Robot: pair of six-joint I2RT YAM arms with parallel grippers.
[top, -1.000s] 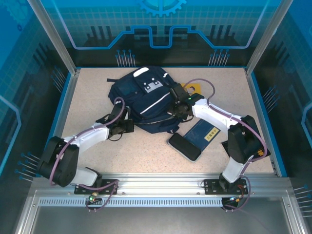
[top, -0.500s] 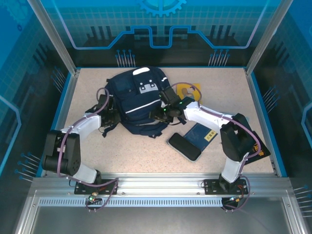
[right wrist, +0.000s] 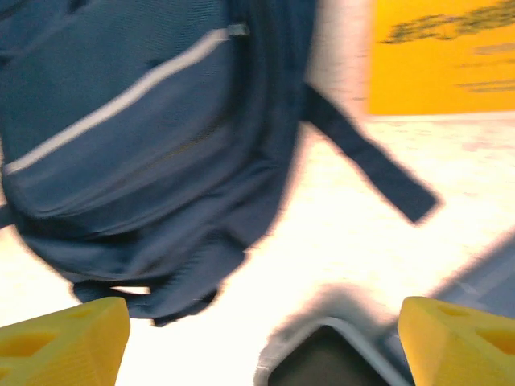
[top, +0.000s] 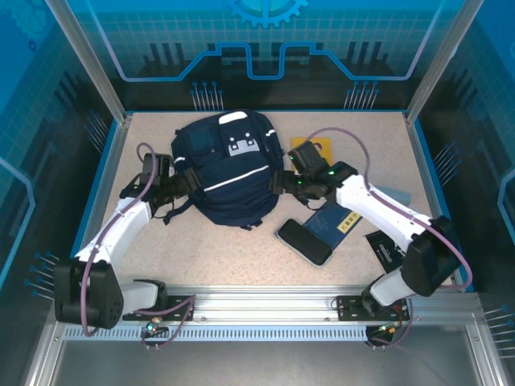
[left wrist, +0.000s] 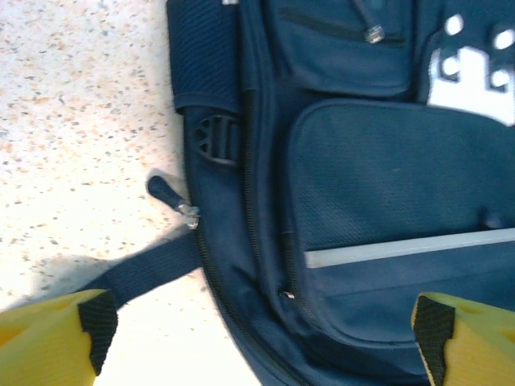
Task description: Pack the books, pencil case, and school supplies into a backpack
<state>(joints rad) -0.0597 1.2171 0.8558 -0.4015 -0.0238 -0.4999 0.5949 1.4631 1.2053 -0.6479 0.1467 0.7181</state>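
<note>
Navy backpack (top: 225,169) lies flat between the two pincers. Left gripper (top: 184,183) at its left edge, right gripper (top: 281,183) at its right edge. Yellow book (top: 311,149) just beyond right gripper. Dark blue book (top: 334,219) and black flat case (top: 304,242) on its near side, overlapping.

Backpack (top: 228,173) on the tabletop (top: 145,249), toward the far edge.
One book (top: 315,145) lay just right of it; the other book (top: 334,219) nearer the front edge.
</note>
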